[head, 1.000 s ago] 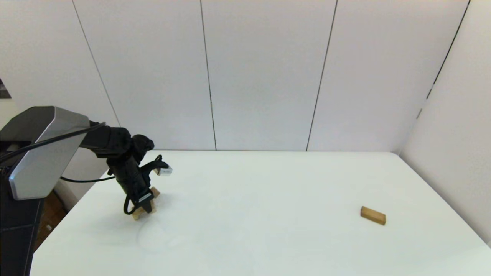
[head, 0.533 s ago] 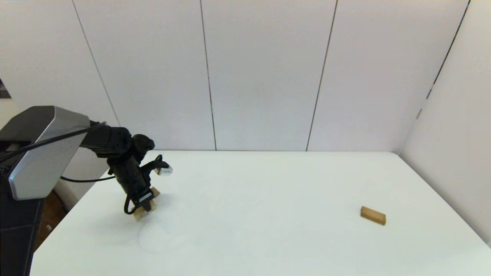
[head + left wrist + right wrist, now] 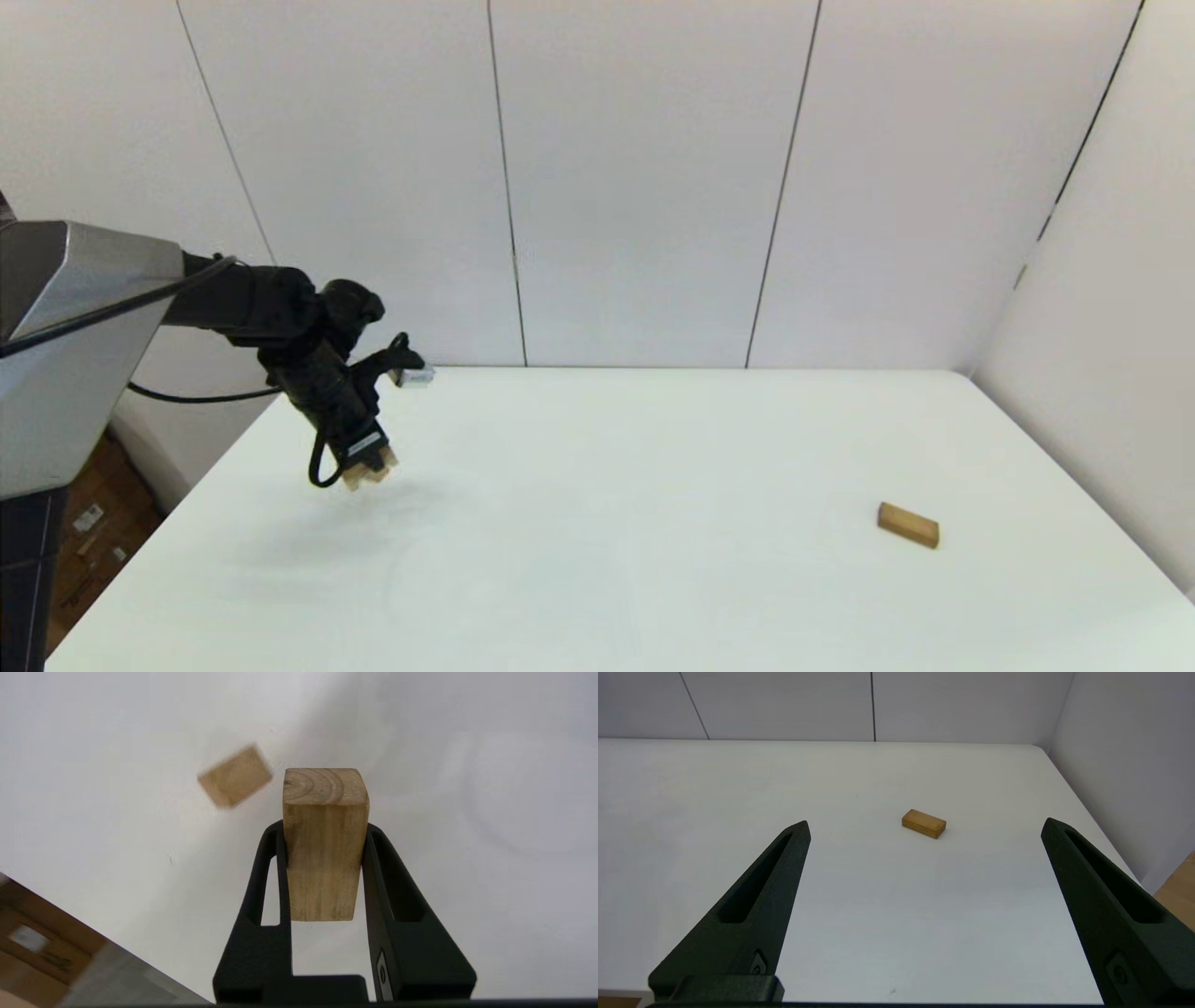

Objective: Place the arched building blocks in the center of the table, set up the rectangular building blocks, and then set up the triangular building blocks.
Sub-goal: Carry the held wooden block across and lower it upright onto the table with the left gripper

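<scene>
My left gripper (image 3: 367, 469) hangs above the left part of the white table (image 3: 635, 467), shut on the arched block (image 3: 324, 844). The block is light wood and shows end-on between the black fingers (image 3: 261, 896), so its notch is hidden. In the head view the arched block (image 3: 371, 476) pokes out below the fingertips, clear of the surface. A small blurred wood block (image 3: 235, 777), apparently the triangular one, lies on the table beyond it. The rectangular block (image 3: 907, 525) lies flat at the right. My right gripper (image 3: 925, 822) is open, pointing at the rectangular block (image 3: 924, 823) from well short of it.
White wall panels (image 3: 635, 187) close off the table's far and right sides. The table's left edge (image 3: 159, 523) drops off to a wood floor with boxes (image 3: 89, 523). The right arm is out of the head view.
The left arm has risen and lifted the arched block off the table, where it rested a second ago. The rectangular block has not moved.
</scene>
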`<state>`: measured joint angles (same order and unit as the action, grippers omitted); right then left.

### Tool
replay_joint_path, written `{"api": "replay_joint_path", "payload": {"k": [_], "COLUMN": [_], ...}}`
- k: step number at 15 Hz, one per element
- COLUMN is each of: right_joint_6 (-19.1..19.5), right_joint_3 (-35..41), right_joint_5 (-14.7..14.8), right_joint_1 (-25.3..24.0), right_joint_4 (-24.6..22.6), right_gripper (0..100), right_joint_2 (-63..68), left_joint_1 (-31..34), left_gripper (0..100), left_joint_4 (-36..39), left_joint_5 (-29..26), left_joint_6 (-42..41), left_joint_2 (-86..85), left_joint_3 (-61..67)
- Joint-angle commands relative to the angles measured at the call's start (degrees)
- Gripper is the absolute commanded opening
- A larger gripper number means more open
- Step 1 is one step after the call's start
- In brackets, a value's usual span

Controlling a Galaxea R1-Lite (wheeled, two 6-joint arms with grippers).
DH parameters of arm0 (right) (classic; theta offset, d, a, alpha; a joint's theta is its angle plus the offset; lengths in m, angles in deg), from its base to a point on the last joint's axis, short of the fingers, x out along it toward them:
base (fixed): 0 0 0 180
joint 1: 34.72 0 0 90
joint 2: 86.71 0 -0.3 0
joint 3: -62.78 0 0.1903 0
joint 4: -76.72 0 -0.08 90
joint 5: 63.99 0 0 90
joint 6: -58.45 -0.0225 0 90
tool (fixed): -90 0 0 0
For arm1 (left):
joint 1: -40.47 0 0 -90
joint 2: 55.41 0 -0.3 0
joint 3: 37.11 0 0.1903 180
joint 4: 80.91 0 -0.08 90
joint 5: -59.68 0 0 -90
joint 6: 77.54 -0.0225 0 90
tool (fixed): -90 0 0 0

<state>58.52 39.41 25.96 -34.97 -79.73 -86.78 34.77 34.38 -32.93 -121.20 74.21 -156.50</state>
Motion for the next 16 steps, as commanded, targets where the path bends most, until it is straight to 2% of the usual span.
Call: {"api": "replay_joint_path", "payload": {"k": [1, 6, 10, 13, 16], "right_joint_6": [0.01, 0.01, 0.01, 0.01, 0.01], "right_joint_3": [0.09, 0.09, 0.09, 0.09, 0.09], "right_joint_5": [-0.04, -0.04, -0.04, -0.04, -0.04], "right_joint_1": [-0.02, -0.02, -0.02, -0.02, -0.02], "right_joint_4": [-0.01, -0.01, -0.01, -0.01, -0.01], "right_gripper": [100, 100, 100, 100, 100], "right_joint_2": [-0.01, -0.01, -0.01, -0.01, -0.01], "left_joint_1": [-8.81, -22.78, -32.28, -36.06, -37.11], "left_gripper": [0, 0, 0, 0, 0], "left_joint_4": [-0.59, -3.22, -9.11, -8.23, -7.35], "left_joint_5": [-0.12, 0.24, 0.32, 0.32, 0.32], "left_joint_6": [-0.73, -0.91, -0.91, -1.17, -3.81], "left_joint_2": [-4.03, -4.11, 1.33, 5.03, 7.57], "left_joint_3": [-0.3, -3.64, -14.01, -16.83, -16.83]}}
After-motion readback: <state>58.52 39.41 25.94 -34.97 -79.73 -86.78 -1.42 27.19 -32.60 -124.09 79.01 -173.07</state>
